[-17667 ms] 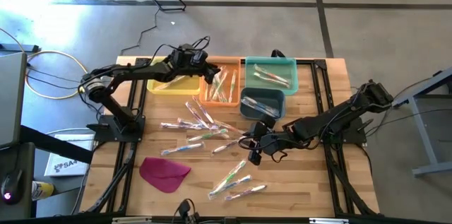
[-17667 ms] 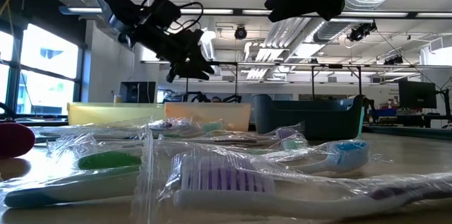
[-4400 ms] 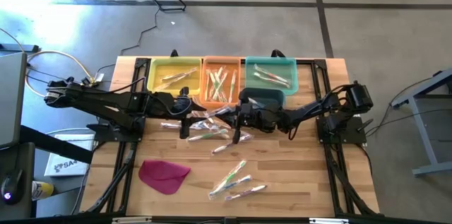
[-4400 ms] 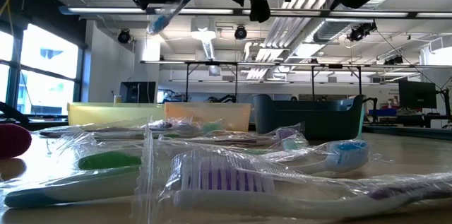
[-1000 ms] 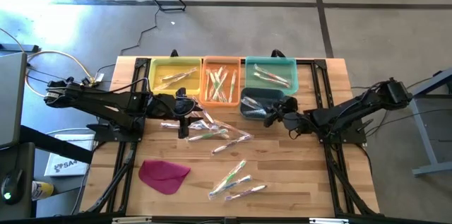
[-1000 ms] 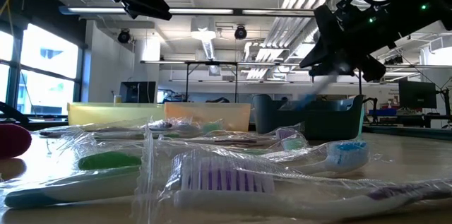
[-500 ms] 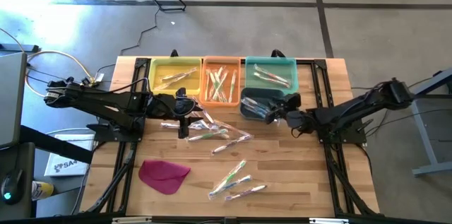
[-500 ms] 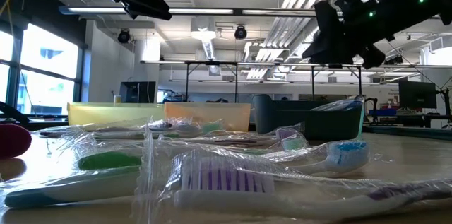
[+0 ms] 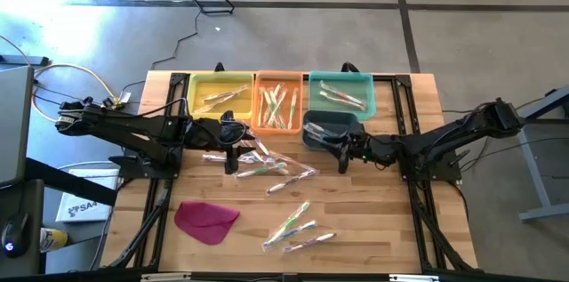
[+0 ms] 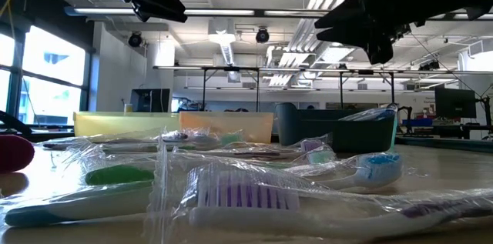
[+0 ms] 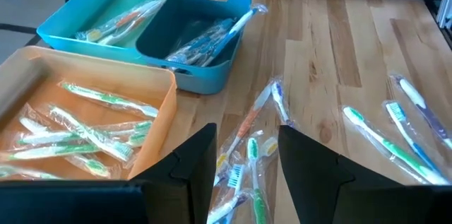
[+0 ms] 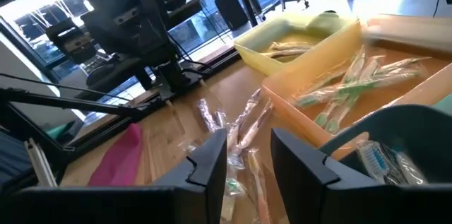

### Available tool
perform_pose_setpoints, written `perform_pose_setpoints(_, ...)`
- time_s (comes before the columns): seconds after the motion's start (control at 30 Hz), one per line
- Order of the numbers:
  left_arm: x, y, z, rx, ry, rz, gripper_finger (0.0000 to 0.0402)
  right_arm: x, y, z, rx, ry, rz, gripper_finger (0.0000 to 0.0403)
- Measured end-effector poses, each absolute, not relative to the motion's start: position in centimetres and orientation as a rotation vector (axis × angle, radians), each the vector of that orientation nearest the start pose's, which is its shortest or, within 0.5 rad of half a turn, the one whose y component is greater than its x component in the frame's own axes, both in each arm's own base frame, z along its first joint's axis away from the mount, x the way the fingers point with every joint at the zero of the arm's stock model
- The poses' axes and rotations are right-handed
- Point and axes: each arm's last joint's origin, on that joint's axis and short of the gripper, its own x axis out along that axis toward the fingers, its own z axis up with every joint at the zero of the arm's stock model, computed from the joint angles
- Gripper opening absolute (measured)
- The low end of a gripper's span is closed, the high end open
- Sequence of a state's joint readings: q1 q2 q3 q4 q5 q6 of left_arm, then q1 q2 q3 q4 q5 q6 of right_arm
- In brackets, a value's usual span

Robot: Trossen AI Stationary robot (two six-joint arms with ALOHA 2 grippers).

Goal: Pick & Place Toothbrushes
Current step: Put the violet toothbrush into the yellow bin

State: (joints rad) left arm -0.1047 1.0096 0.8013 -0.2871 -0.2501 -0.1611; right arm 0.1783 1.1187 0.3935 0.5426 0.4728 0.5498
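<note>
Left gripper point(image 9: 230, 149) held above loose clear-wrapped pastel toothbrushes point(image 9: 258, 159) mid-table, jaws apart, nothing gripped. Right gripper point(image 9: 342, 150) beside dark teal plastic bin point(image 9: 331, 127), jaws narrowly parted, empty; wrapped toothbrushes seen inside bin.

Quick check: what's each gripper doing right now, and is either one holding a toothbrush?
Left gripper: open, holding nothing, above the loose toothbrushes.
Right gripper: open, holding nothing, by the dark teal bin.
</note>
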Motion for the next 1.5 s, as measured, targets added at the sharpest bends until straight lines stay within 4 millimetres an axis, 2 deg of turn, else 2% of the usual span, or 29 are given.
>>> perform_pose_setpoints(0.27, 21.8, -1.6, 28.7, -0.104, 0.485, 0.19, 0.0148, 21.9, 2.4, 20.6, 0.479, 0.085, -0.349, 0.0101)
perform_pose_setpoints(0.63, 23.7, -1.8, 27.2, -0.142, 0.515, 0.205, 0.0148, 21.9, 2.0, 20.7, 0.361, 0.091, -0.372, 0.0098)
perform_pose_setpoints(0.87, 24.5, -1.9, 27.7, -0.098, 0.438, 0.183, 0.0148, 21.9, 1.9, 20.5, 0.353, 0.112, -0.374, 0.0098)
perform_pose_setpoints(1.07, 24.3, -1.8, 28.2, -0.024, 0.407, 0.164, 0.0148, 21.8, 1.9, 20.3, 0.341, 0.138, -0.379, 0.0098)
perform_pose_setpoints(1.5, 24.3, -1.8, 28.2, 0.019, 0.413, 0.157, 0.0148, 21.8, 1.9, 20.2, 0.342, 0.137, -0.384, 0.0098)
